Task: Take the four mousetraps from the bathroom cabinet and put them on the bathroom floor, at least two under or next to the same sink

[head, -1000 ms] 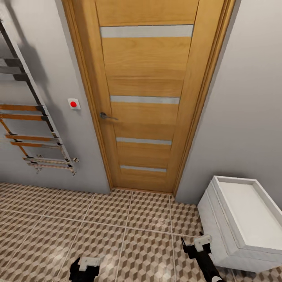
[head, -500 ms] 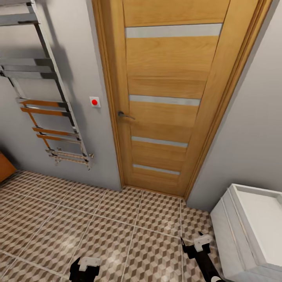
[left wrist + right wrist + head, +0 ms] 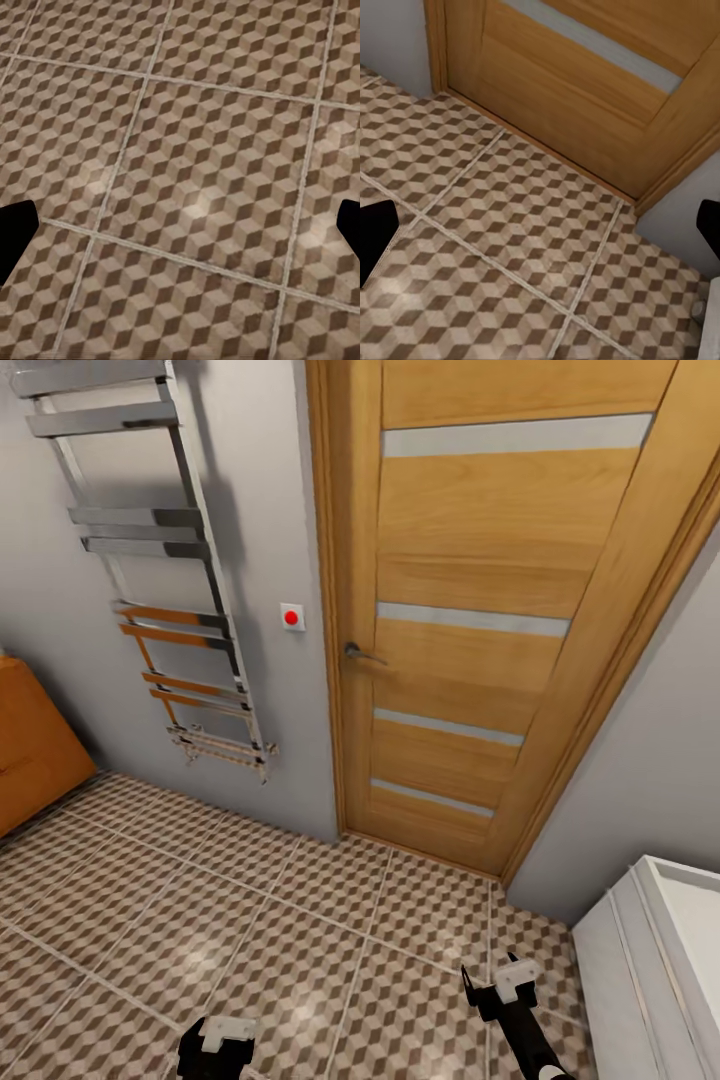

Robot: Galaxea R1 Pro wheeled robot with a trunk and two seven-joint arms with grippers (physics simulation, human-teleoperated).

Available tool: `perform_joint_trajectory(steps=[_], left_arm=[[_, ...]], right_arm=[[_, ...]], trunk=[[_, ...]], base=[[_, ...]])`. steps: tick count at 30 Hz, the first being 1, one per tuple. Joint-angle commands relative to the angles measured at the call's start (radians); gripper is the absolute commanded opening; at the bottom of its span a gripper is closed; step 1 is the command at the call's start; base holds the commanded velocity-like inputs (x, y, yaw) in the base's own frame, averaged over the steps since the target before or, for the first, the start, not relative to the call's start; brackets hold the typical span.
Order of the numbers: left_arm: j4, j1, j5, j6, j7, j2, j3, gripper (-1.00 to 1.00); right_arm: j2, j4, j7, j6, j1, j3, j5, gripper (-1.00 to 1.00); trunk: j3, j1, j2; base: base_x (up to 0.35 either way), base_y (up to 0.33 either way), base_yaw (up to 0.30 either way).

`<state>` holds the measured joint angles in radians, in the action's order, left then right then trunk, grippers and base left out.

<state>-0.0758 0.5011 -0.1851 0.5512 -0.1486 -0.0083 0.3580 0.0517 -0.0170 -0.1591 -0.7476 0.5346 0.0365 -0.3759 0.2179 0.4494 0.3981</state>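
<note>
At the far left of the head view a corner of the orange-brown cabinet (image 3: 30, 755) comes into sight; the mousetraps are presumably inside it, none being visible yet. Next comes a chrome towel rail (image 3: 165, 575) on the grey wall, then a red button (image 3: 291, 617), then the closed wooden door (image 3: 500, 620). Below, the cube-patterned floor (image 3: 250, 920) is bare. The left end effector (image 3: 214, 1040) hangs low over the tiles, empty, its fingertips spread wide in the left wrist view; the right end effector (image 3: 497, 988) is likewise wide open and empty, just beside the white vanity (image 3: 640, 980). The step looks like driving to the cabinet: best to turn left until its drawers face the robot squarely, arms tucked clear of the rail.
</note>
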Motion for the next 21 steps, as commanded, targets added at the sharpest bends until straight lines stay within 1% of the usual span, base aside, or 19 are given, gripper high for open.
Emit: perform_joint_trajectory(steps=[1,21], left_arm=[[-0.004,0.002,-0.007,0.006,-0.002,-0.001,0.008,1.00],[-0.004,0.002,-0.007,0.006,-0.002,-0.001,0.009,1.00]], right_arm=[[0.000,0.001,-0.007,-0.001,0.001,0.003,-0.011,1.00],[-0.001,0.000,-0.007,0.001,0.001,0.004,-0.011,1.00]], trunk=[[0.002,0.001,0.002],[0.002,0.001,0.002]], base=[[0.000,0.000,0.255],[0.000,0.000,0.255]])
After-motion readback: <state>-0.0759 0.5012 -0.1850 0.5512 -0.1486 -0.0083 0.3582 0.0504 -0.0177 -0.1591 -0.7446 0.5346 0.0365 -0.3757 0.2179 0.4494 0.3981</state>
